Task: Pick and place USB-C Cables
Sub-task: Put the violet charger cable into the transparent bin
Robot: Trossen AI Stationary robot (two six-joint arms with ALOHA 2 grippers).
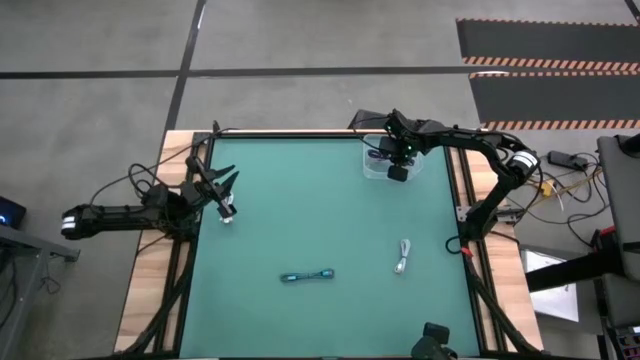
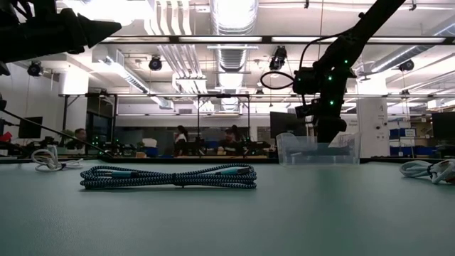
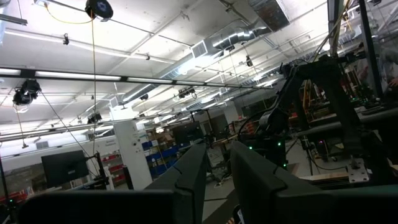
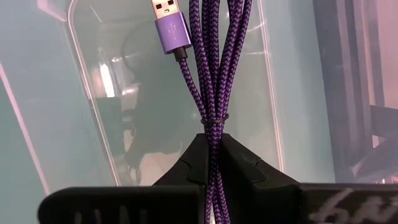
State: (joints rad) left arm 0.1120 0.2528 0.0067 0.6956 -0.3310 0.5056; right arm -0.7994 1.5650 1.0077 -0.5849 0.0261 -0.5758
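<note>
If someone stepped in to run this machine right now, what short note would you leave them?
Right gripper: shut on a purple braided cable, held above the clear plastic bin at the table's far right; not yet released.
Left gripper: waiting at the table's left edge, apparently empty.
Left to move: the teal-blue braided cable lying near the front centre of the green mat and the white-grey bundled cable to its right.

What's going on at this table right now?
The right gripper is shut on a purple braided USB cable, holding it over the clear plastic bin at the mat's far right. A teal cable and a white-grey cable lie on the green mat. The left gripper waits at the left edge.
</note>
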